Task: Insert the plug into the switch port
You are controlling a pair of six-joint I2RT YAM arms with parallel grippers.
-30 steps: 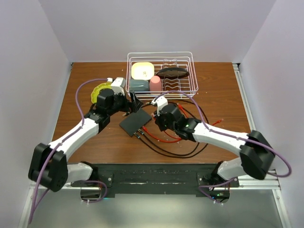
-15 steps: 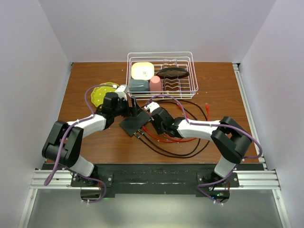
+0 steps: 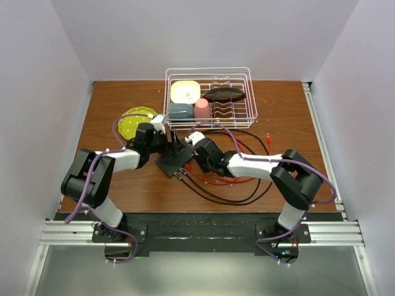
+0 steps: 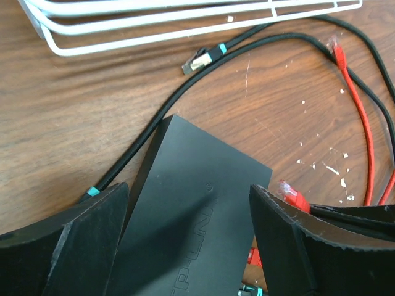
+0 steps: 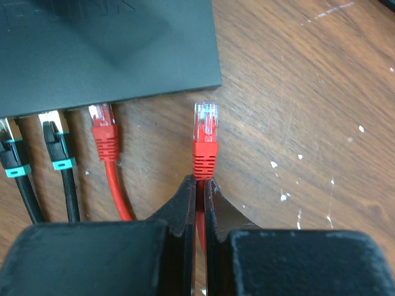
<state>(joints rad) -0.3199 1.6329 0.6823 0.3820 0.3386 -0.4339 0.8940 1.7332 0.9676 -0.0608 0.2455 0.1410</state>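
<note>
The right tool (image 5: 199,182) pinches the red-booted plug (image 5: 205,132) by its tail, its tip just off the corner of the switch (image 5: 123,55) on the worktop near of the dish rack (image 3: 210,69). The left tool (image 4: 185,213) is spread astride the switch. It should steady the box while the plug shifts sideways to a free socket, then pushes in straight.

Bare table (image 5: 296,92) between plug (image 5: 205,126) and switch (image 5: 105,49); plugged cables (image 5: 105,139) beside.

White wire rack (image 3: 241,110), yellow-green plate (image 3: 128,125)

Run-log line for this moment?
left end effector: open, astride switch | right end effector: shut on red plug | state: plug short of switch, not inserted
</note>
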